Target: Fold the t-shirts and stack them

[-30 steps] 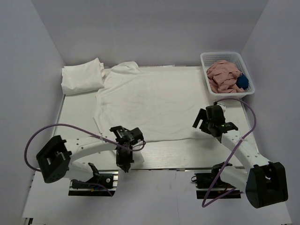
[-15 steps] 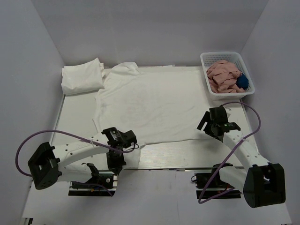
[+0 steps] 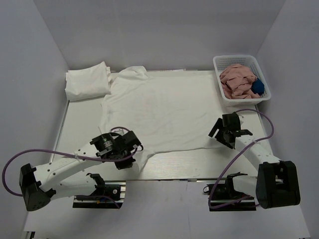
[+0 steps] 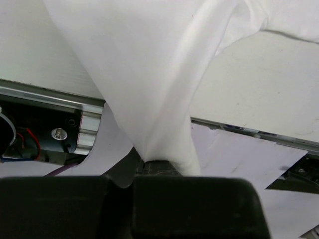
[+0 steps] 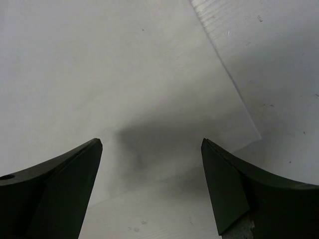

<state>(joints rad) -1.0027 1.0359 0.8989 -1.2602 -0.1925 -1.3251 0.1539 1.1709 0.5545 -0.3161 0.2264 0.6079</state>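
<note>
A white t-shirt (image 3: 159, 107) lies spread flat on the table, collar at the left side. A folded white bundle (image 3: 88, 82) sits at the far left corner. My left gripper (image 3: 123, 157) is shut on the shirt's near sleeve. In the left wrist view the cloth (image 4: 159, 84) rises in a gathered fold from the closed jaws of the gripper (image 4: 157, 164). My right gripper (image 3: 223, 135) is open over the shirt's near right corner. In the right wrist view the gripper (image 5: 152, 147) has its fingers (image 5: 65, 186) wide apart above the cloth (image 5: 109, 74), touching nothing.
A white basket (image 3: 245, 99) at the far right holds pink cloth (image 3: 238, 79) and a blue item (image 3: 257, 86). White walls close in the sides and back. The table's metal front rail (image 4: 50, 97) and the arm bases lie along the near edge.
My left arm has swung leftwards. Its gripper has moved left and away from the near edge, with the shirt's sleeve in it. My right gripper has shifted slightly right and stays open.
</note>
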